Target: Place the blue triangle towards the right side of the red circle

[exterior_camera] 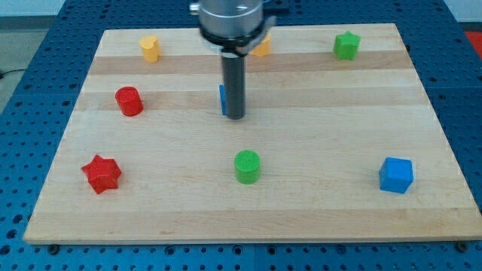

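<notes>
The red circle (129, 101) stands at the board's left, in its upper half. The blue triangle (223, 99) is near the board's middle top, mostly hidden behind my rod; only a thin blue sliver shows on the rod's left edge. My tip (236, 117) rests on the board right against the blue triangle, on its right side. The triangle lies well to the right of the red circle, at about the same height in the view.
A yellow block (151, 48) sits top left; an orange block (263, 47) is partly hidden behind the arm at top. A green star (346, 45) sits top right, a green cylinder (247, 166) bottom middle, a red star (102, 174) bottom left, a blue cube (396, 175) bottom right.
</notes>
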